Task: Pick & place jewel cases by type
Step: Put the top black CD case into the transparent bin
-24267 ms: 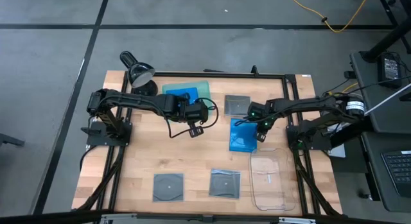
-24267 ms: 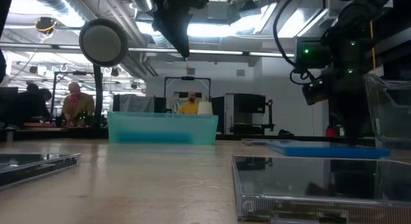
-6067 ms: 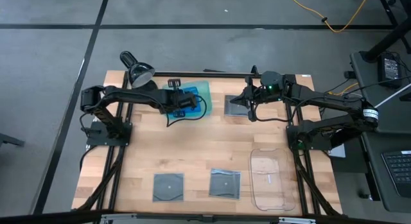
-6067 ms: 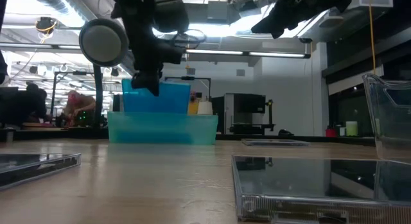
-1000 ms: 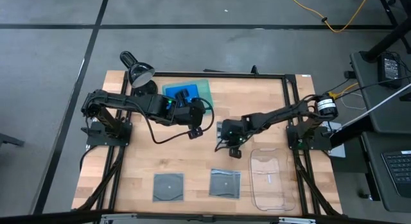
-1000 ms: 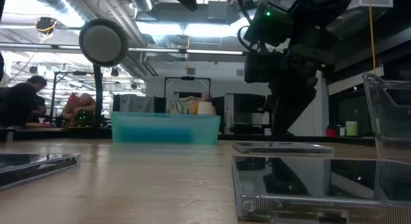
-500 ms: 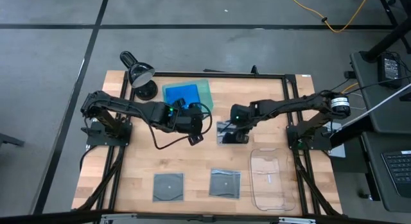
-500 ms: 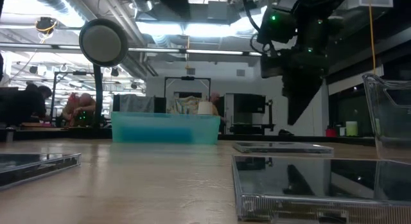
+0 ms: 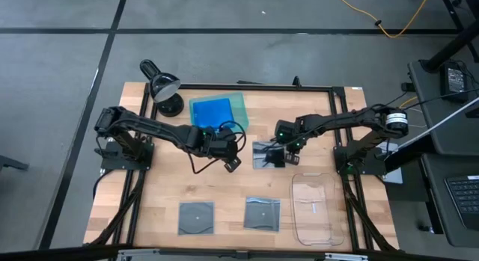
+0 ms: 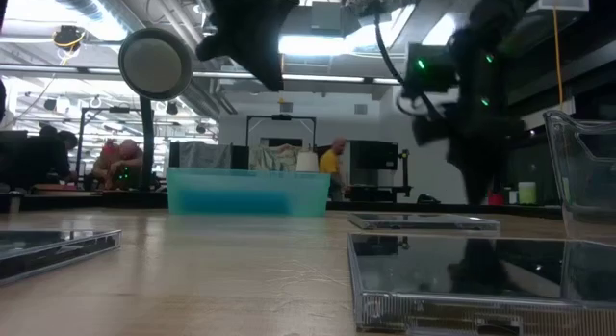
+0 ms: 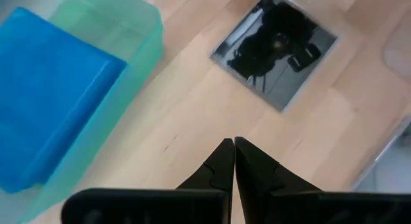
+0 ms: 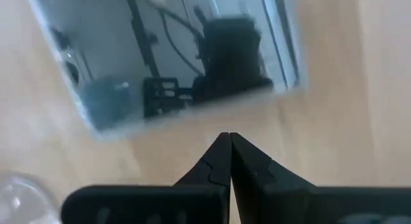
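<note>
Right jaws (image 12: 225, 137) pressed closed, empty, just short of a grey square case (image 9: 267, 154) lying flat on the bench (image 9: 172, 186), awaiting sorting. Left jaws (image 11: 230, 144) closed too, empty, between that case and the green tray (image 9: 238, 104) stacked with blue cases (image 9: 210, 111).

Two dark, slender multi-joint arms rise from black bases bolted at the left and right edges of a wooden table, seen from above. The left arm (image 9: 161, 132) trails a looping black cable near its wrist; the right arm (image 9: 340, 123) shows small green indicator lights and a silver-ringed joint at the frame's right. In the wrist pictures, the left gripper (image 11: 234, 147) and right gripper (image 12: 226, 142) end in matte black, wedge-shaped fingers tapering to fine points.
</note>
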Robot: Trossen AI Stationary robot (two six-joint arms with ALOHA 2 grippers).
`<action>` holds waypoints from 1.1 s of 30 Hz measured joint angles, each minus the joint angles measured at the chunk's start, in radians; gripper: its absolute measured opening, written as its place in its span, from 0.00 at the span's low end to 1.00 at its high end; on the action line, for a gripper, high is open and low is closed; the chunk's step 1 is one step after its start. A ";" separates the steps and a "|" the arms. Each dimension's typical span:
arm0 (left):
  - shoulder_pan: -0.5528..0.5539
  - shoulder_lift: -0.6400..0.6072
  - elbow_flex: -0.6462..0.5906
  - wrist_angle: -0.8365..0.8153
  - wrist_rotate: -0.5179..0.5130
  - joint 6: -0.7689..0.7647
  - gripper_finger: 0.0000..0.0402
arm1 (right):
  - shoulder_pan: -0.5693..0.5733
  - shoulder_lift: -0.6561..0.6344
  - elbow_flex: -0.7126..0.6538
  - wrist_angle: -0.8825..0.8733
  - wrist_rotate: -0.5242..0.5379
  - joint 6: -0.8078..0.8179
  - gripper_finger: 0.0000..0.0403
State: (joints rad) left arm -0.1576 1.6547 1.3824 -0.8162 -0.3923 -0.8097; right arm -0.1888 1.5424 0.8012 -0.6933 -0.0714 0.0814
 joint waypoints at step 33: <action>0.148 0.007 -0.370 0.616 0.289 -0.183 0.37 | -0.002 0.092 -0.099 0.363 -0.268 -0.059 0.02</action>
State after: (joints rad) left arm -0.0093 1.6619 1.0126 -0.2004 -0.1030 -0.9924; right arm -0.1905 1.6345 0.7021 -0.3306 -0.3398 0.0227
